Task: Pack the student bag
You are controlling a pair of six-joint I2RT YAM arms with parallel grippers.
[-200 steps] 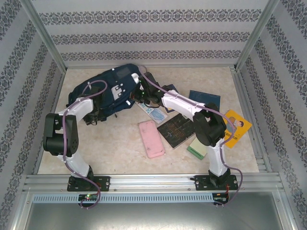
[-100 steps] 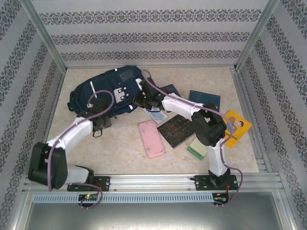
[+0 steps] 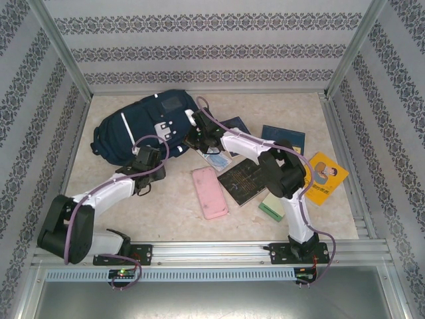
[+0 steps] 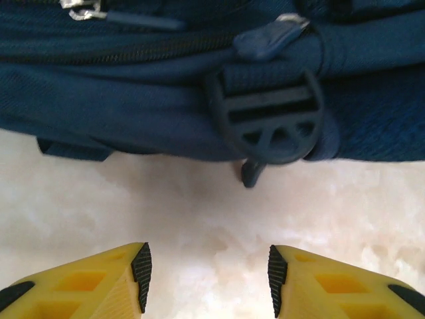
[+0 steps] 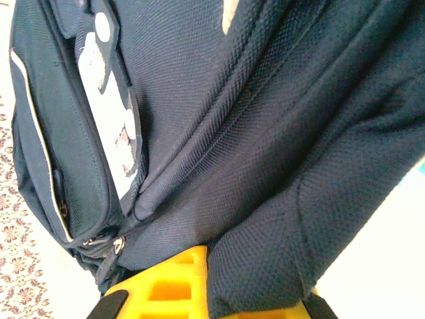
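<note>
Opening step, likely: right gripper [image 5: 219,292] pinches the large navy-blue fabric backpack [image 3: 143,126], left gripper [image 4: 207,272] hangs spread and empty beside it; next probably means catching the blue zipper pull [image 4: 271,36]

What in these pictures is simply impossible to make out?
- Right wrist view: whether the right gripper pinches the student bag; a fold of its fabric covers the fingertips.
- Top view: the booklet beside the pink case lies partly under the right arm.
- Top view: the yellow book has print too small to read.
- Left wrist view: the student bag runs past the top edge.
</note>
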